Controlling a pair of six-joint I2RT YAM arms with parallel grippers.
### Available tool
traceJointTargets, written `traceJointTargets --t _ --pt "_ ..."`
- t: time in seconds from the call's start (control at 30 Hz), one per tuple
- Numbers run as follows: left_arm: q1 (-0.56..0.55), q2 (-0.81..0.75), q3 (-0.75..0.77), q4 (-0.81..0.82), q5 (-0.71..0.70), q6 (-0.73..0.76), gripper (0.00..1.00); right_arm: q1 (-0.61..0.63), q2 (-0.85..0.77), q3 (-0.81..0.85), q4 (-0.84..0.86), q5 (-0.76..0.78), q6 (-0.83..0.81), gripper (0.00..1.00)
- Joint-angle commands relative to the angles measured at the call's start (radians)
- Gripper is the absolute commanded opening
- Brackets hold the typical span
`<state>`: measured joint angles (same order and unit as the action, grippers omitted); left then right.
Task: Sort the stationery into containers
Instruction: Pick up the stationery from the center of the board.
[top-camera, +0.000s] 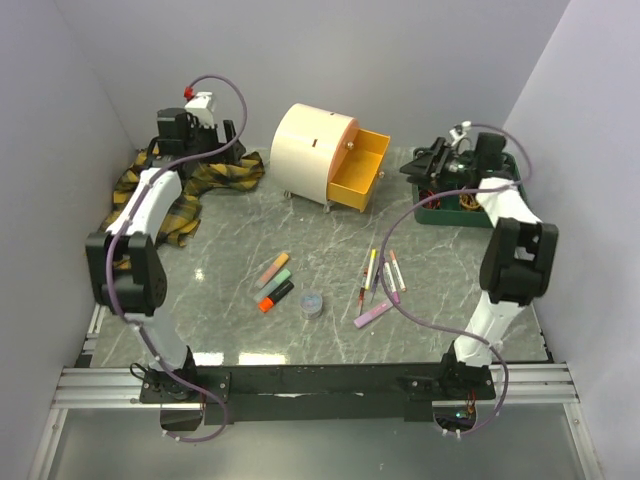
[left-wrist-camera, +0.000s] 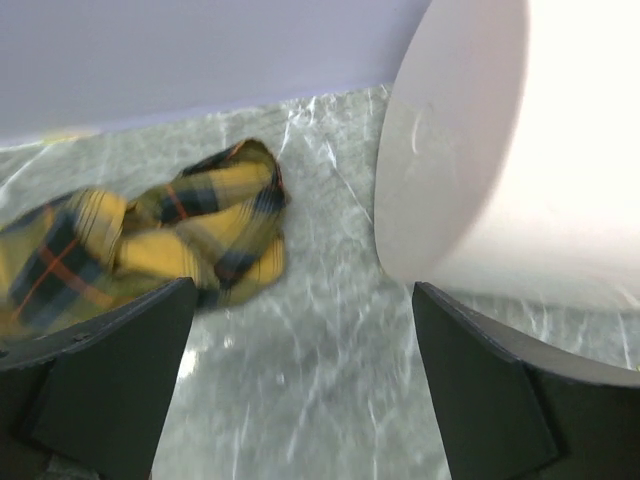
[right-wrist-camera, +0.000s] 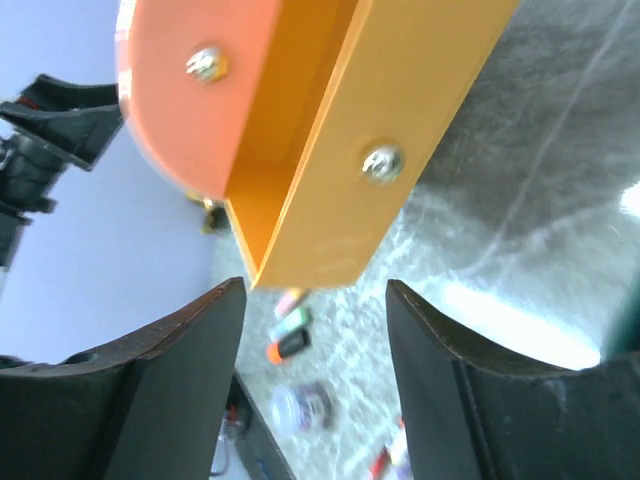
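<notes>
Standing at the near edge, I saw the left gripper (left-wrist-camera: 300, 380) spread wide and empty at about eleven o'clock, between the plaid cloth (top-camera: 215, 178) and the cream cabinet (top-camera: 310, 150). The right gripper (right-wrist-camera: 315, 330) gaped empty too, just beside the pulled-out orange drawer (top-camera: 362, 170). Highlighters (top-camera: 274, 282), a grey tin (top-camera: 312, 305) and thin pens (top-camera: 380, 280) lay mid-table; the green tray (top-camera: 450, 212) sat at two o'clock.

The cream cylindrical cabinet (top-camera: 312, 150) lies on its side at the back, its orange drawer (top-camera: 360, 170) pulled open. The dark green tray (top-camera: 450, 212) sits at the right rear. In front lie four highlighters (top-camera: 274, 282), a round grey tin (top-camera: 312, 305) and several thin pens (top-camera: 384, 280).
</notes>
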<state>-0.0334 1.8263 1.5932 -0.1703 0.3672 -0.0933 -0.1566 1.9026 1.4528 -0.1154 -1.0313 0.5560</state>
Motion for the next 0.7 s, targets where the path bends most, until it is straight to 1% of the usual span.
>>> traceJointTargets --t 0.0,0.03,0.07,0.1,0.13,0.17,0.2,0.23,0.27,0.3,0.33,0.37,0.4,0.43,0.47,0.5,0.53,0.57,0.63,0.67 --pt "0.007 -0.218 -0.117 -0.015 -0.044 -0.006 0.98 0.011 -0.204 0.027 -0.280 0.016 -0.345 0.67" --pt "0.009 -0.251 -0.189 -0.012 -0.022 -0.014 0.99 0.029 -0.224 0.041 -0.349 0.023 -0.422 0.70" --pt "0.009 -0.283 -0.223 -0.014 0.016 -0.014 0.99 0.049 -0.258 0.055 -0.486 0.040 -0.503 0.73" --pt "0.016 -0.335 -0.251 -0.027 0.214 -0.007 0.99 0.108 -0.275 0.072 -0.544 0.081 -0.648 0.75" --pt "0.020 -0.357 -0.289 -0.046 0.310 -0.014 0.99 0.138 -0.305 0.072 -0.590 0.103 -0.712 0.80" --pt "0.021 -0.380 -0.314 -0.051 0.376 -0.040 1.00 0.184 -0.324 0.066 -0.659 0.121 -0.769 0.80" --pt "0.021 -0.431 -0.346 -0.029 0.479 -0.071 0.99 0.260 -0.344 0.048 -0.682 0.172 -0.869 0.81" --pt "0.021 -0.462 -0.416 -0.008 0.504 -0.115 0.99 0.308 -0.382 0.031 -0.699 0.195 -0.918 0.84" --pt "0.020 -0.488 -0.446 0.026 0.506 -0.126 0.99 0.348 -0.402 0.012 -0.710 0.218 -0.959 0.84" --pt "0.021 -0.528 -0.472 0.023 0.460 -0.131 0.99 0.389 -0.419 -0.030 -0.707 0.243 -1.028 0.85" --pt "0.021 -0.541 -0.510 0.011 0.417 -0.114 1.00 0.478 -0.441 -0.048 -0.710 0.281 -1.065 0.85" --pt "0.023 -0.553 -0.527 -0.001 0.367 -0.099 1.00 0.515 -0.445 -0.074 -0.711 0.296 -1.096 0.87" --pt "0.029 -0.570 -0.542 -0.026 0.319 -0.086 0.99 0.555 -0.445 -0.081 -0.714 0.303 -1.160 0.89" --pt "0.030 -0.578 -0.567 -0.034 0.224 -0.066 0.99 0.612 -0.439 -0.089 -0.721 0.306 -1.198 1.00" --pt "0.030 -0.585 -0.575 -0.041 0.202 -0.053 0.99 0.646 -0.436 -0.109 -0.718 0.318 -1.234 1.00" --pt "0.055 -0.590 -0.578 -0.064 0.188 -0.037 0.99 0.673 -0.436 -0.126 -0.702 0.335 -1.284 1.00" --pt "0.056 -0.588 -0.575 -0.077 0.170 -0.013 0.99 0.702 -0.438 -0.147 -0.678 0.362 -1.297 1.00" --pt "0.058 -0.588 -0.573 -0.095 0.162 -0.005 1.00 0.763 -0.442 -0.198 -0.612 0.407 -1.332 1.00" --pt "0.063 -0.594 -0.576 -0.113 0.151 0.001 0.99 0.828 -0.448 -0.241 -0.580 0.453 -1.407 1.00" --pt "0.067 -0.601 -0.582 -0.112 0.144 0.000 1.00 0.889 -0.448 -0.288 -0.540 0.514 -1.467 1.00"
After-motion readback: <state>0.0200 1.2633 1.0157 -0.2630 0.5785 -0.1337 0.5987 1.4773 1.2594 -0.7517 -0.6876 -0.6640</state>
